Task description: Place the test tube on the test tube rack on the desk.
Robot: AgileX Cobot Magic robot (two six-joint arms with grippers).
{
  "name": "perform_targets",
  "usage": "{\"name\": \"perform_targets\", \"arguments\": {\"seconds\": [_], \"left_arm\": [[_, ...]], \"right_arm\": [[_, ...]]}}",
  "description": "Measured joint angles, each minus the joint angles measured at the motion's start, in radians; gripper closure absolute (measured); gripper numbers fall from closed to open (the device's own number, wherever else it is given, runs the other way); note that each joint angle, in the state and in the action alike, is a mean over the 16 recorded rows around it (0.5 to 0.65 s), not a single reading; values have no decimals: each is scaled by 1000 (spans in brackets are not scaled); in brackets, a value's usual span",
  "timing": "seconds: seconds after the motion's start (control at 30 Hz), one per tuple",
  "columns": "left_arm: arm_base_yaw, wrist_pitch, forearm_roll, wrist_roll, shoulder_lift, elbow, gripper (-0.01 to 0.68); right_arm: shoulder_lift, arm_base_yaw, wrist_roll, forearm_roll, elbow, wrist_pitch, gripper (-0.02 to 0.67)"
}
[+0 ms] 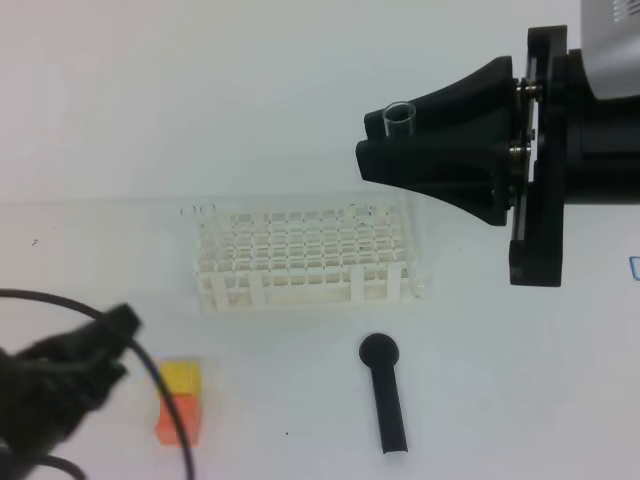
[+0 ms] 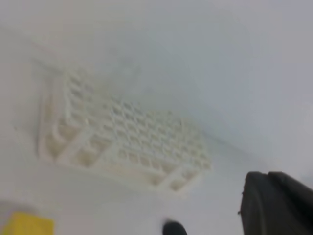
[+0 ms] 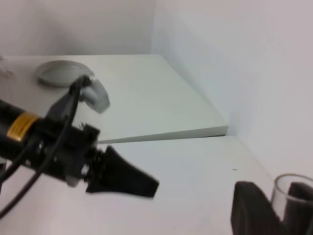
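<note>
From the exterior high view, the right tool [image 1: 385, 142] hangs at about two o'clock of the white plastic lattice test tube rack [image 1: 305, 257] on the plain white counter [image 1: 500, 400], clamped on the clear glass test tube [image 1: 399, 119], presumably lifted to clear the rack's top. The left wrist view shows the rack [image 2: 122, 139] blurred. In the right wrist view, the tube's rim [image 3: 292, 188] sits between the fingers, while the left tool [image 3: 139, 183] idles with prongs seemingly together.

The tube [image 1: 400, 118] is clear, glossy glass. The rack [image 1: 305, 255] looks like white moulded plastic, smooth. The desk [image 1: 520, 380] is matt white. The right gripper [image 1: 385, 140] has matt black plastic fingers. The stick [image 1: 386, 392] is dull black.
</note>
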Motion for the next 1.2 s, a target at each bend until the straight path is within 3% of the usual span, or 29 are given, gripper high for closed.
{"name": "perform_targets", "arguments": {"seconds": [0.3, 0.53, 0.87, 1.2], "left_arm": [[184, 52, 2, 0, -232, 0, 674], [284, 70, 3, 0, -398, 0, 674], [377, 55, 3, 0, -562, 20, 674], [416, -1, 3, 0, -655, 153, 674]], "right_arm": [[0, 0, 0, 0, 0, 0, 526], [0, 0, 1, 0, 0, 0, 526], [6, 0, 16, 0, 0, 0, 526], [13, 0, 31, 0, 0, -13, 526]]}}
